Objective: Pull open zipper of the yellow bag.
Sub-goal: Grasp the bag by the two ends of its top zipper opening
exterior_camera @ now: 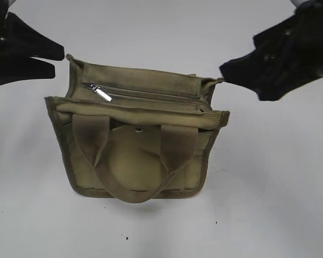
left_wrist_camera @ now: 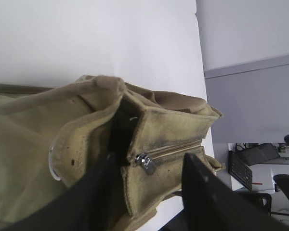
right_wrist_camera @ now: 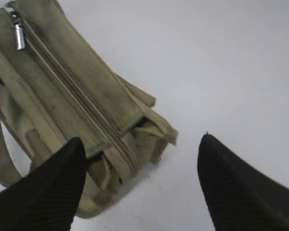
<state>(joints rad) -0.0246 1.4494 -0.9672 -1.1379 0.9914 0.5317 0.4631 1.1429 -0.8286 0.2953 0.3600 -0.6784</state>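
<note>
The yellow bag (exterior_camera: 134, 156) lies on the white table, with its handles toward the front. Its zipper (exterior_camera: 151, 95) runs along the top and looks closed, and the silver pull tab (exterior_camera: 100, 92) sits at the left end. My left gripper (exterior_camera: 58, 60) hovers open just left of the bag's top corner without touching it. In the left wrist view the pull tab (left_wrist_camera: 147, 162) shows between the black fingers (left_wrist_camera: 202, 192). My right gripper (exterior_camera: 229, 71) is open at the bag's right end. That end's corner (right_wrist_camera: 149, 130) lies between its fingers (right_wrist_camera: 62, 178), nearer the right one.
White table (exterior_camera: 274, 188) surrounds the bag on all sides. A round snap button (exterior_camera: 139, 129) sits on the front flap between the two webbing handles (exterior_camera: 91, 140). Past the table edge in the left wrist view are a grey wall and office furniture (left_wrist_camera: 260, 159).
</note>
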